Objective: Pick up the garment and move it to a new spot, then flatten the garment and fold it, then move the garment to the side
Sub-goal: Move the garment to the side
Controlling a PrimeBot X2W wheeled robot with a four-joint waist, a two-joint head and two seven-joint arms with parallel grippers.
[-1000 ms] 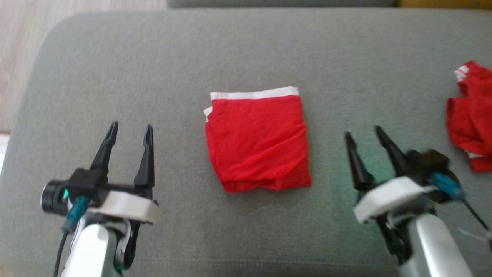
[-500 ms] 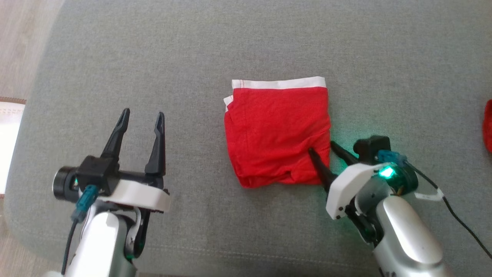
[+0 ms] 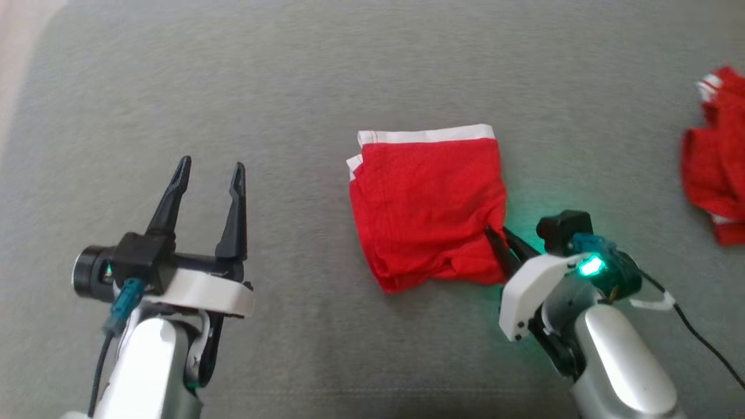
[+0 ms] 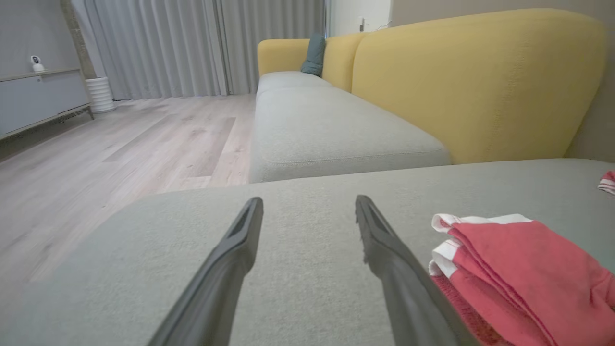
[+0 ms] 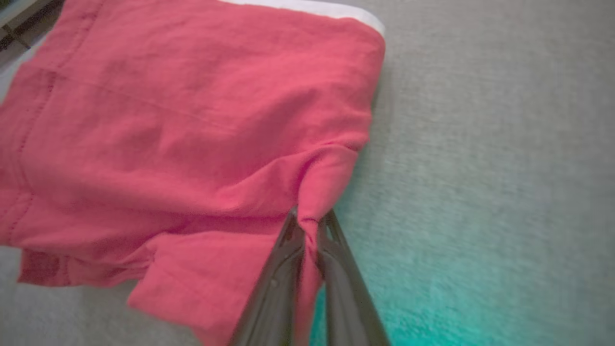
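**Operator:** Report gripper status, nearest items first.

**Technician:** The left gripper (image 3: pixel 211 163) is at 8 o'clock in the head view. Its jaws are spread wide with nothing between them. The right gripper (image 3: pixel 496 231) is at 5 o'clock, its jaws pinched almost together on a puckered ridge of cloth at the 4 o'clock corner of the garment (image 3: pixel 425 203).

**Operator:** Garment location and task progress?

**Technician:** It lies near the centre of the grey cushion (image 3: pixel 291 87), folded into a compact, roughly square stack. Judged from that, the relocation, flattening and folding steps are complete. The move to the side remains and appears to be just starting. The stack rests on the cushion, and only the pinched corner is drawn up.

**Operator:** Materials and shapes?

**Technician:** The garment is thin red woven cloth, soft and creased, with loose layers at its 6 o'clock edge. A white waistband (image 3: pixel 428 135) runs along the 12 o'clock edge. The cushion is a coarse, matte weave with a rounded edge. A second red piece (image 3: pixel 713 186) lies crumpled at 3 o'clock. Farther off stands a smooth yellow backrest (image 4: pixel 480 81).
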